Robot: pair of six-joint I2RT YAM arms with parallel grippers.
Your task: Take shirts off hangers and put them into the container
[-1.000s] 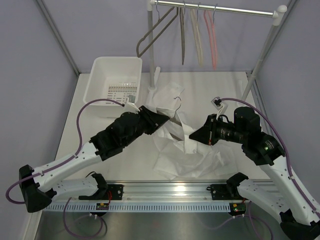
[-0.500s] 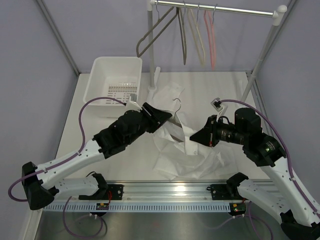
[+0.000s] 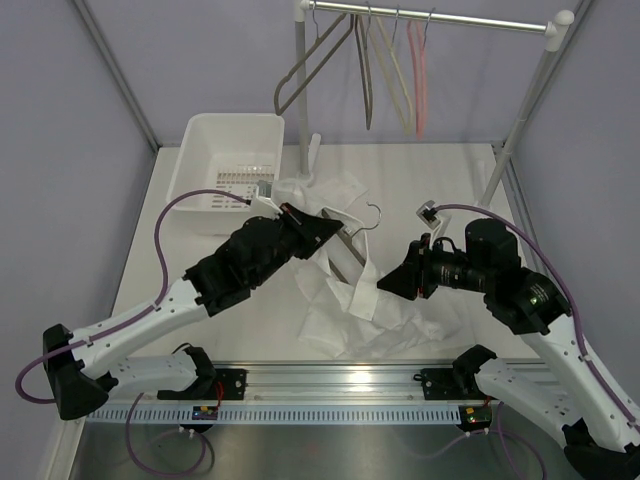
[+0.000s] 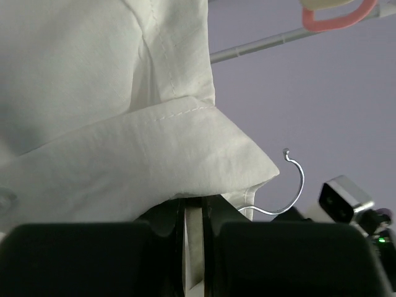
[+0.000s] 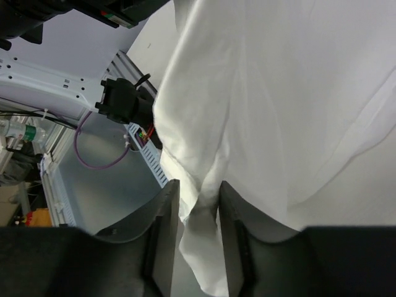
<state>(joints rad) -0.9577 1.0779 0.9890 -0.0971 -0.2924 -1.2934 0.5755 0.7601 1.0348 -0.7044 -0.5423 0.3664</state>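
The shirt point(image 3: 340, 320) is clamped in the left gripper point(image 4: 195, 213); the right gripper's point(image 5: 197, 199) grip cannot be told. The hanger point(image 3: 350, 245) should be eased slowly from the shirt.

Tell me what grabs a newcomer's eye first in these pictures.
A rumpled white shirt sprawls mid-table, and the metal hook of its hanger pokes up. The left claw pinches its cloth, and a fold runs between the fingers of the right claw. Behind, empty hangers dangle from the rail, and a white tub sits back left.
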